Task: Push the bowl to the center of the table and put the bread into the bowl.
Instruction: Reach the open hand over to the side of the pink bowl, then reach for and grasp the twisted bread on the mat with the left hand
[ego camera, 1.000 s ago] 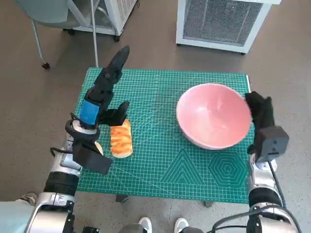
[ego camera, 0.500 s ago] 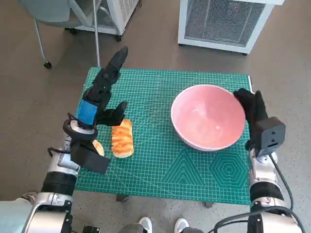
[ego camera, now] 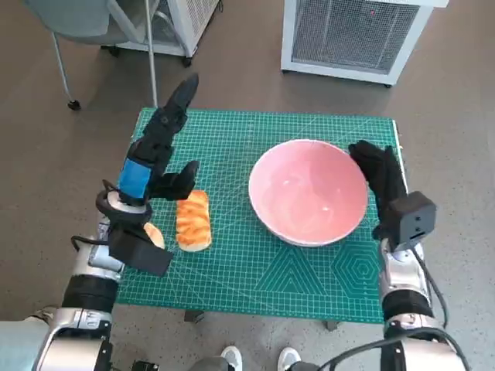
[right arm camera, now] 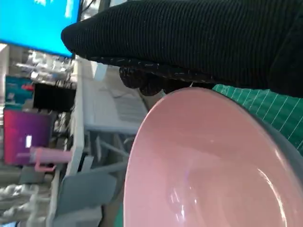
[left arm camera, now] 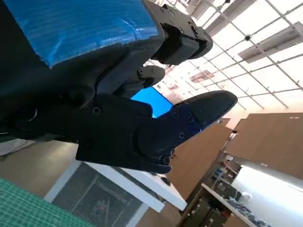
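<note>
Bright, even daylight; soft shadows; wide-angle bending at edges.

The left hand (ego camera: pixel 158 151) was raised, its fingers (ego camera: pixel 184 94) stretched out and holding nothing. The gloved right hand (ego camera: pixel 377 174) was held up beside the bowl, fingers (ego camera: pixel 365 154) extended.

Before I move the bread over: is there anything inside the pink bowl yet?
Nothing: the pink bowl shows only its bare inner surface in the head and right wrist views. The bread lies on the green mat beside the left hand.
</note>
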`<action>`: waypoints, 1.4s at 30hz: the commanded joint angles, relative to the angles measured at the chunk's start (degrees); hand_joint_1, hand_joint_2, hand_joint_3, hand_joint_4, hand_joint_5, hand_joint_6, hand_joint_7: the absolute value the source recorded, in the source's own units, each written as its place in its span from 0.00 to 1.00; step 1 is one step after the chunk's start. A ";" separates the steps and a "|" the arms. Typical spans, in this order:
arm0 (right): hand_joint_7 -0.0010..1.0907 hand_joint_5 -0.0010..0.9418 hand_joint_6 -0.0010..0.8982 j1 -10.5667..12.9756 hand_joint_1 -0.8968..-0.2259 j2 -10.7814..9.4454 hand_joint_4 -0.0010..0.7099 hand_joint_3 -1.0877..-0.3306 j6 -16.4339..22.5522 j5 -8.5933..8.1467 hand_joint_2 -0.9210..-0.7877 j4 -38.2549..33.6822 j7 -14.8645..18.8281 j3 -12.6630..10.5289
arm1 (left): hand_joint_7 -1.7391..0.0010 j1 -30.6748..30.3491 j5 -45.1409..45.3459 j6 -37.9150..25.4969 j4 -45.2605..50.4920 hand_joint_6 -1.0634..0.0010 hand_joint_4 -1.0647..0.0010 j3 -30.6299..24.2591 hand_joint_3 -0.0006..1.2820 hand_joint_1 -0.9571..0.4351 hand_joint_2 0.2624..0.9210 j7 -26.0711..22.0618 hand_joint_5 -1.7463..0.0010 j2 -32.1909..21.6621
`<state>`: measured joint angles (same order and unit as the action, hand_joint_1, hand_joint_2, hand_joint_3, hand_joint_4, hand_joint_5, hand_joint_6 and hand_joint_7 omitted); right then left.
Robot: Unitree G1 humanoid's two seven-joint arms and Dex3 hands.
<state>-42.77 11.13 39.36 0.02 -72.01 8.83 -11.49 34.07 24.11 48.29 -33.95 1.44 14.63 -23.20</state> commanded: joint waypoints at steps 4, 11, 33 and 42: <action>0.44 0.02 0.06 0.09 0.37 -2.93 0.34 0.39 -0.66 -0.93 0.00 -0.56 -0.97 -0.35 | 1.00 -0.79 -0.66 -0.65 0.81 0.77 0.84 -0.15 0.52 0.19 1.00 -0.51 1.00 -0.29; 0.44 0.02 0.07 -1.15 0.34 -4.85 0.35 0.40 -1.79 -2.01 0.00 -1.02 -0.87 -1.56 | 1.00 -0.71 -0.86 -0.72 0.88 0.77 0.84 -0.36 0.52 0.19 1.00 -0.81 1.00 -0.57; 0.43 0.01 0.08 -2.80 0.39 -2.82 0.34 0.36 3.62 -2.07 0.00 4.76 -3.96 -1.98 | 1.00 -2.59 -0.62 -0.97 2.82 0.76 0.84 -1.16 0.52 0.19 1.00 -0.61 1.00 -1.28; 0.48 0.01 0.05 -0.47 0.37 -2.68 0.35 0.36 14.12 -1.48 0.00 14.70 -2.83 0.61 | 1.00 -2.30 -0.94 -0.43 2.85 0.76 0.84 -1.22 0.52 0.19 1.00 -1.35 1.00 -2.29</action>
<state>-45.68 8.78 51.27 -1.80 -59.81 4.89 -12.04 31.88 24.01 47.57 -32.06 0.64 13.66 -24.63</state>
